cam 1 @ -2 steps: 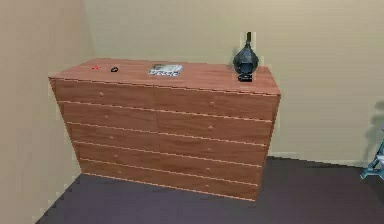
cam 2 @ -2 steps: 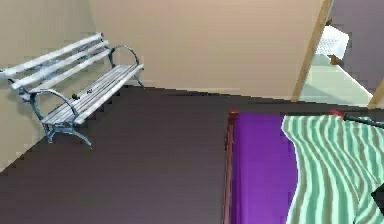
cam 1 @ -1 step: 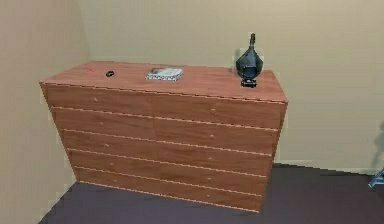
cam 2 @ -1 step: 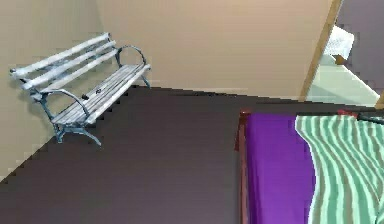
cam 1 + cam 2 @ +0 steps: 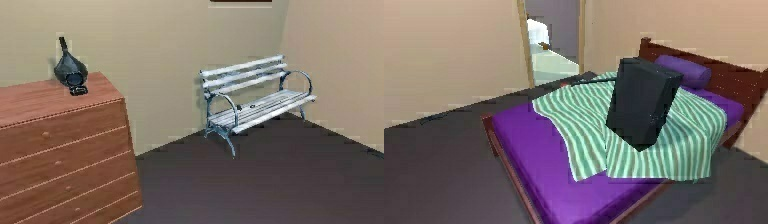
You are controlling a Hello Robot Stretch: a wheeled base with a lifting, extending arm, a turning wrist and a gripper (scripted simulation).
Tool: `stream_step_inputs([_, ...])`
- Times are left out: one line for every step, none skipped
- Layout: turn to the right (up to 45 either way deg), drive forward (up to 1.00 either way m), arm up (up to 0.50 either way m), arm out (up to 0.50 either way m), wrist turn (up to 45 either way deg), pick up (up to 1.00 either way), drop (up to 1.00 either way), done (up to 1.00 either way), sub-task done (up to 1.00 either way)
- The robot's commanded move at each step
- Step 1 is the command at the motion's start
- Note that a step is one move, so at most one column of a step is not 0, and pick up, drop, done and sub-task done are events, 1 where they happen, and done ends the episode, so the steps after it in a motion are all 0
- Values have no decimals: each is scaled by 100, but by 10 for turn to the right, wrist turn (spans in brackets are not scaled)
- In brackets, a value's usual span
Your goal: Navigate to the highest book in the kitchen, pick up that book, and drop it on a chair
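A white slatted bench [image 5: 255, 98] with grey metal legs stands against the tan wall in the far corner, at the forward view's right. At the forward view's left stands a wooden chest of drawers [image 5: 62, 150]. A dark round vase with a thin neck [image 5: 70, 68] rests on its top, and a small dark object [image 5: 79, 90] lies beside the vase.
Dark floor [image 5: 260, 180] lies between the drawers and the bench. In the arm side view a bed [image 5: 544, 150] with a purple cover carries a green striped blanket [image 5: 594, 125] and a purple pillow [image 5: 684, 70]. Behind it is a doorway [image 5: 552, 45].
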Motion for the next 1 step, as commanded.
stream_step_inputs([60, 0, 0, 0, 0, 0, 0, 0, 0])
